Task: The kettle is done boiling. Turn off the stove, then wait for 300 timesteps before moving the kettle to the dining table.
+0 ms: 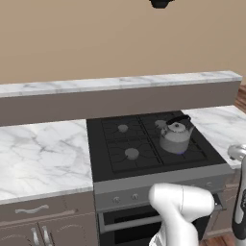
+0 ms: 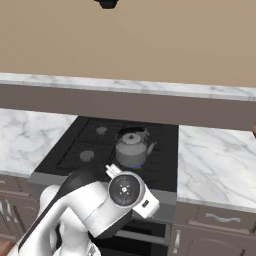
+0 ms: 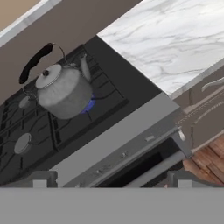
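**Kettle on a lit front burner, gripper wide and empty**

The small squat grey metal kettle (image 1: 176, 136) with its black arched handle and knobbed lid sits on the front right burner of the black four-burner gas cooktop (image 1: 126, 144). A blue flame (image 3: 89, 105) shows under its base in the hand view, just below the short spout. The other three burners carry nothing.

The two-finger gripper (image 3: 111, 179) hangs in front of the stove, apart from it, looking down over the grey steel front panel (image 3: 131, 140) with its small knobs. Its dark finger tips stand far apart at the bottom of the hand view, with nothing between them.

White-grey veined marble counter (image 1: 41, 156) flanks the cooktop on both sides. A narrow raised marble ledge (image 1: 115, 84) runs behind it, below the tan wall. The oven door handle (image 3: 148, 173) lies under the panel.
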